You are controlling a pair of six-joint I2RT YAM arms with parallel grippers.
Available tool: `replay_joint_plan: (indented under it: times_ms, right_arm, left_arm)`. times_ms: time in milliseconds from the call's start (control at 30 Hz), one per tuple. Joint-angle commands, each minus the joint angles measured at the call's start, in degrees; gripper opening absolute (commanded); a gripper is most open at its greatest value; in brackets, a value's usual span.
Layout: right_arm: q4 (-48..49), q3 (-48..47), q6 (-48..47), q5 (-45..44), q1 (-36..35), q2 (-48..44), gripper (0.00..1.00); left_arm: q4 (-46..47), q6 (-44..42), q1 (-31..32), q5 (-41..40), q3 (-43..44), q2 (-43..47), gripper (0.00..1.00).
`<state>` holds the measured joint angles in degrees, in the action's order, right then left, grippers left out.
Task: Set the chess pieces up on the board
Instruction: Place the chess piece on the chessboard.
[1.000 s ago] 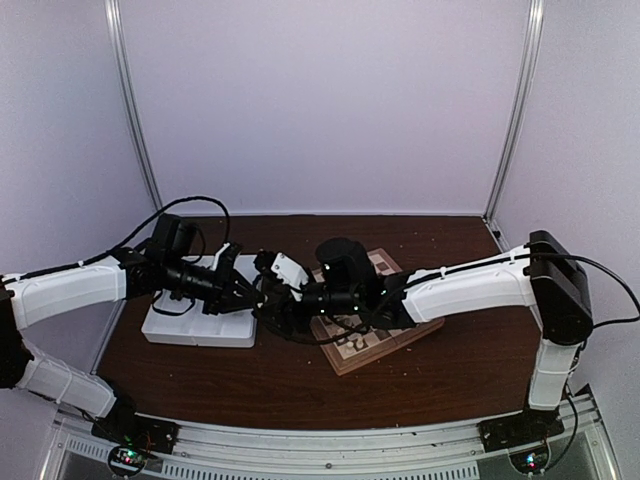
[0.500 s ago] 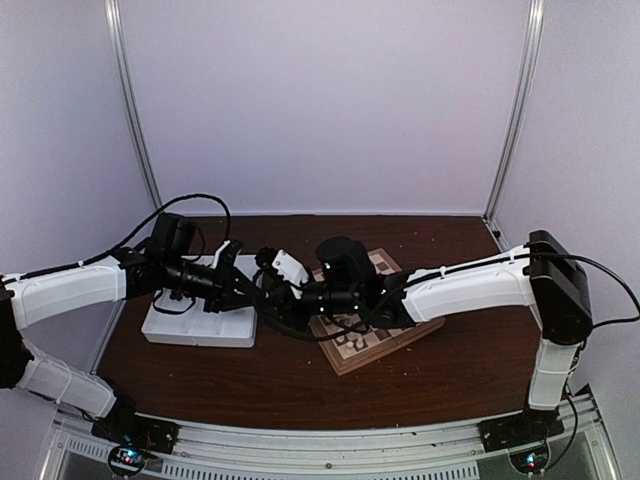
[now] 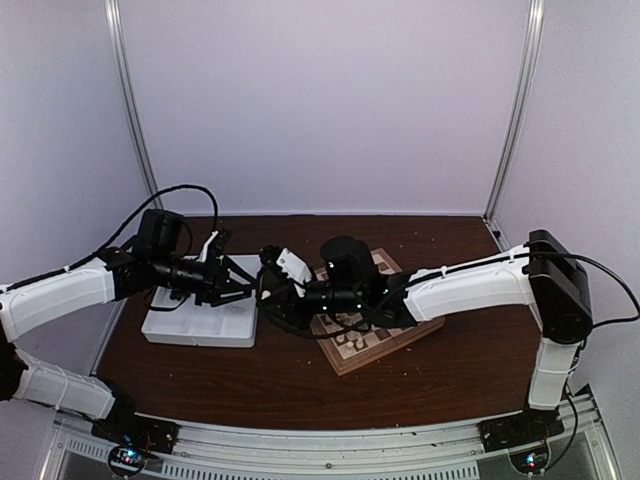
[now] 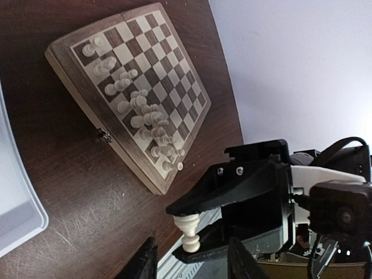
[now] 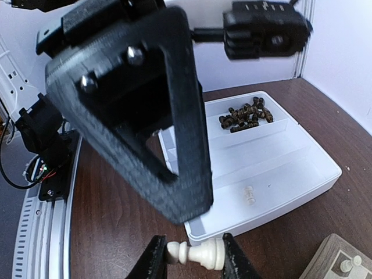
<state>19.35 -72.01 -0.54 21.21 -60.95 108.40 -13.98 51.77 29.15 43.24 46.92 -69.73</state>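
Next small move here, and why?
Probably back the left arm off toward the tray. The right jaws are shut on the cream piece and the left jaws stand open close by it, so only the right holds it; clearing lets the right arm carry it to the board.

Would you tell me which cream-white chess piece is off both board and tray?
The cream piece pinched in the right claw, held in the air; the other cream pieces are on the board, and a lone piece sits in the white tray.
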Motion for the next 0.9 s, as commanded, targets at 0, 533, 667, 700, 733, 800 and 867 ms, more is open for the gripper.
replay_joint_plan:
  times_ms: [0,533,667,700,733,800,867]
  right_arm:
    - [1.23,1.83,3.5,1.94,1.01,-3.19,0.26]
    - [-10.96,-1.38,21.19,19.64,5.41,-13.18,0.29]
    - [-12.46,-3.29,25.04,21.05,5.84,-13.63,0.29]
    - [-12.76,-3.63,25.99,21.13,5.85,-13.73,0.29]
    - [-12.92,-3.93,26.79,21.1,5.84,-13.83,0.29]
    - [-12.77,-4.18,28.46,21.01,5.99,-14.2,0.29]
    - [-11.77,-3.87,30.43,21.08,6.13,-14.71,0.29]
  left_arm:
    - [0.09,-8.01,-1.72,-4.06,-0.31,4.57,0.44]
    - [39.17,-56.14,4.29,-12.87,-16.88,17.7,0.69]
    - [38.15,-72.11,10.48,-12.62,-13.41,11.27,0.65]
    - [38.59,-75.3,12.12,-12.73,-12.82,9.68,0.65]
    - [39.19,-77.86,13.45,-12.72,-12.41,8.37,0.65]
    - [41.69,-81.16,15.13,-14.18,-12.27,6.33,0.64]
    - [45.16,-81.86,15.58,-15.11,-12.44,5.2,0.64]
